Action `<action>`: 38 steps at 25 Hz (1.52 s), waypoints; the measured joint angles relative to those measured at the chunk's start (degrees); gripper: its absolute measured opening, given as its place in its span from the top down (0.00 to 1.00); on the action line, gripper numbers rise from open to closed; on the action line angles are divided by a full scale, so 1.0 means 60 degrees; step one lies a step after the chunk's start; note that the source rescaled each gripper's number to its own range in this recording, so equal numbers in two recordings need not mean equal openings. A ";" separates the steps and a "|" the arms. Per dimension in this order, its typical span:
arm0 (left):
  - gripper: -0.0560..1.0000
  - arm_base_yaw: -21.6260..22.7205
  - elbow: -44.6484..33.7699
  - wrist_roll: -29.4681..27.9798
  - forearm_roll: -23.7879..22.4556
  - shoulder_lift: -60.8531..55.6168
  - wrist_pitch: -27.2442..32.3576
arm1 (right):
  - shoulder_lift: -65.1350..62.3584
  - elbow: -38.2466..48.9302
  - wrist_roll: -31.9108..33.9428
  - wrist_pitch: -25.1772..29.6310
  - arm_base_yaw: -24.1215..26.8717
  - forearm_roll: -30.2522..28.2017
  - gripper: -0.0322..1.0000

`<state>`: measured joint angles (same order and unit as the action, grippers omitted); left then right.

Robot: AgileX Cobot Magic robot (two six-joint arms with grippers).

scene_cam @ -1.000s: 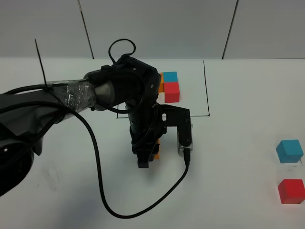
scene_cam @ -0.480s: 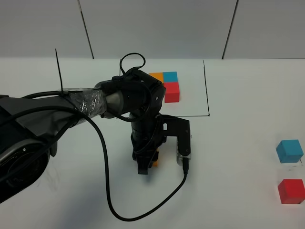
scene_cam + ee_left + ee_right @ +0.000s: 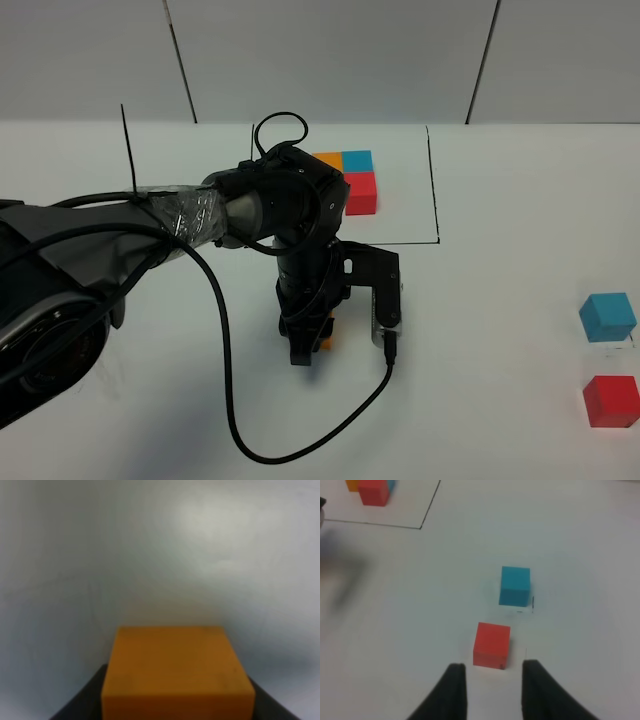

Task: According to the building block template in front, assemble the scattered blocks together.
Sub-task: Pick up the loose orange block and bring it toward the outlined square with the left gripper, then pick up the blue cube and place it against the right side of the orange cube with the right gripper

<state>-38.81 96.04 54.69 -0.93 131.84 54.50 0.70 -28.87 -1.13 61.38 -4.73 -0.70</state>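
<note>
The template (image 3: pixel 347 178) is an orange, blue and red cluster inside a thin black frame at the back of the table; it also shows in the right wrist view (image 3: pixel 372 490). My left gripper (image 3: pixel 312 345) is shut on the orange cube (image 3: pixel 326 336), low over the table just in front of the frame. The left wrist view shows the orange cube (image 3: pixel 175 675) between the dark fingers. The light blue cube (image 3: pixel 607 316) and the red cube (image 3: pixel 610 400) lie at the far right. My right gripper (image 3: pixel 492 692) is open and empty just behind the red cube (image 3: pixel 492 644), with the blue cube (image 3: pixel 515 585) beyond.
A black cable (image 3: pixel 230 400) hangs from the left arm and loops across the table in front of it. The black frame line (image 3: pixel 436 200) runs along the template's right side. The white table (image 3: pixel 500 300) lies between the left gripper and the two cubes at the right.
My left arm has moved down slightly with the orange cube, uncovering the template's orange cube. It has hardly moved in the last half second. The right-side cubes are unmoved.
</note>
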 joint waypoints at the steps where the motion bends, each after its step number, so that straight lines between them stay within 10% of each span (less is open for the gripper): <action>1: 0.95 0.0000 0.0010 0.0000 0.0000 0.0008 0.0010 | 0.0000 0.0000 0.0000 0.0000 0.0000 0.0000 0.97; 3: 0.87 0.0000 0.0041 0.0000 -0.0004 0.0042 0.0010 | 0.0000 0.0000 0.0000 0.0000 0.0000 0.0000 0.97; 9: 0.23 -0.0013 0.0523 -0.0512 0.0039 0.0192 0.0522 | 0.0000 0.0000 0.0000 -0.0011 0.0000 0.0000 0.97; 13: 0.03 -0.0013 0.1146 -0.0941 -0.0145 0.0245 0.1409 | 0.0000 0.0000 0.0000 -0.0011 0.0000 0.0000 0.97; 38: 0.02 -0.0051 0.4312 -0.6147 -0.2690 -0.5178 0.2329 | 0.0000 0.0000 0.0000 -0.0011 0.0000 0.0000 0.97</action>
<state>-39.11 121.92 17.81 -17.07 100.77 68.48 0.70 -28.87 -1.13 61.31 -4.73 -0.70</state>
